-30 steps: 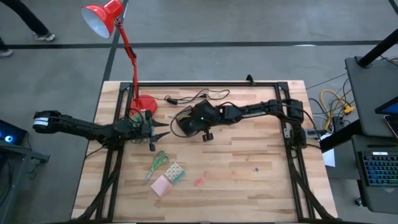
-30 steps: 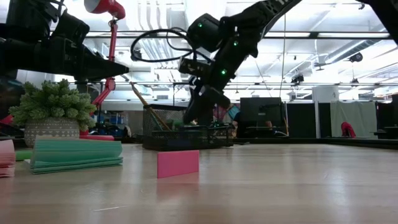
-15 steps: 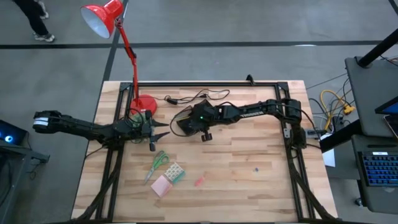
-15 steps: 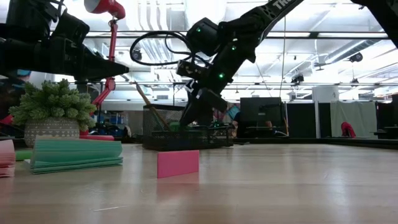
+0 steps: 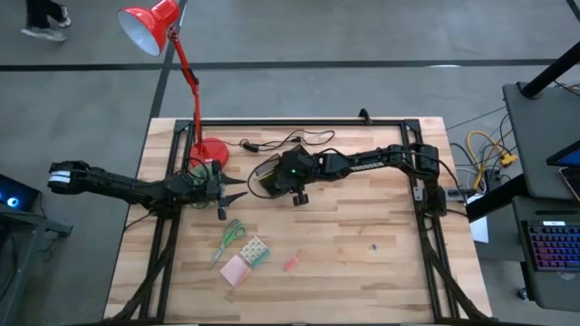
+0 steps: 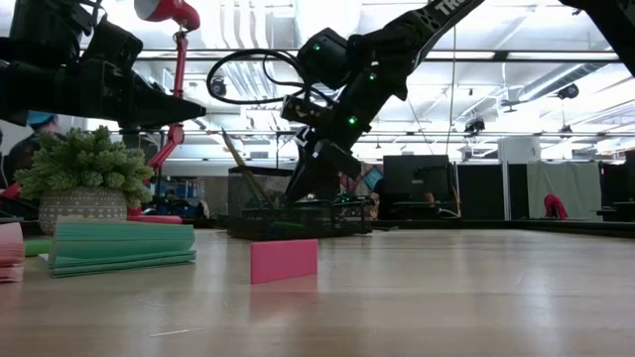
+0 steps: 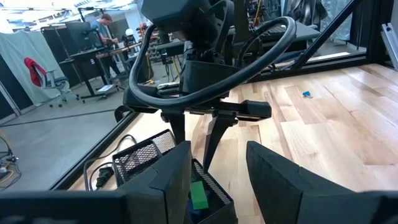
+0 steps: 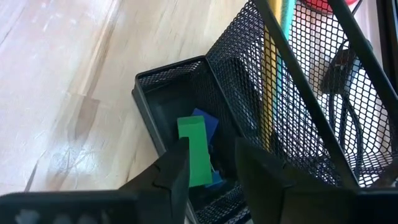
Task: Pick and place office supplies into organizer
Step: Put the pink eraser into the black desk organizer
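On the pale wooden table (image 5: 362, 263) the black wire-mesh organizer (image 8: 205, 112) stands near the red desk lamp (image 5: 172, 54); the right gripper (image 8: 211, 163) hangs over its low compartment, jaws apart, holding nothing; a small green block (image 8: 194, 149) lies inside upon a blue piece (image 8: 208, 124); the left gripper (image 7: 217, 174) waits just beside, jaws apart and empty; green-handled scissors (image 5: 230, 239) and a pink square sticky-note pad (image 5: 235, 270) lie near the front edge.

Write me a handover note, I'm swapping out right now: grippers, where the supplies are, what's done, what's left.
Right gripper: open over the organizer, a green piece lying in its low front compartment.
Left gripper: open, empty, waiting just left of the organizer.
Done: green piece and pencils in the organizer.
Left on the table: scissors, patterned block, pink sticky-note pad, small red piece, tiny blue piece.
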{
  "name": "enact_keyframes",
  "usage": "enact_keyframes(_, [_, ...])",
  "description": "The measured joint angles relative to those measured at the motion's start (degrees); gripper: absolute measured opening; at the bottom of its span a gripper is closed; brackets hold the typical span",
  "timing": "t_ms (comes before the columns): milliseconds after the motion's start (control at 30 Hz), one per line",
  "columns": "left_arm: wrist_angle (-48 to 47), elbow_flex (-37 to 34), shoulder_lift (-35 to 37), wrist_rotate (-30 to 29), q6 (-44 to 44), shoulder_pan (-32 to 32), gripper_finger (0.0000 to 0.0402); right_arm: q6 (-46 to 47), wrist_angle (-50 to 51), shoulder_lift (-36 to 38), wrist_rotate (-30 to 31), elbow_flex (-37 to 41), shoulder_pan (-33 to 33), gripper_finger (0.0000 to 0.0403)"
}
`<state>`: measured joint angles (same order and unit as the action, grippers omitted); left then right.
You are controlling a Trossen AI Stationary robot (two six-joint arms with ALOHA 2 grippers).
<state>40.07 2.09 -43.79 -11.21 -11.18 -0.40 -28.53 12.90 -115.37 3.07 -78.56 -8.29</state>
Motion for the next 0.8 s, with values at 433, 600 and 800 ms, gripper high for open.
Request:
enact_keyframes(433, [0.0, 0.0, 0.0, 0.0, 0.0, 0.0, 0.0142, 7.6, 5.6, 1.0, 0.0, -2.9, 1.4, 0.0120])
enact_keyframes(600, [0.0, 0.0, 0.0, 0.0, 0.0, 0.0, 0.0142, 9.0, 10.6, 2.3, -0.5, -4.2, 4.6, 0.0113])
enact_keyframes(800, [0.0, 0.0, 0.0, 0.0, 0.0, 0.0, 0.0142, 10.1, 12.4, 3.2, -6.9, -4.4, 9.9, 0.0107])
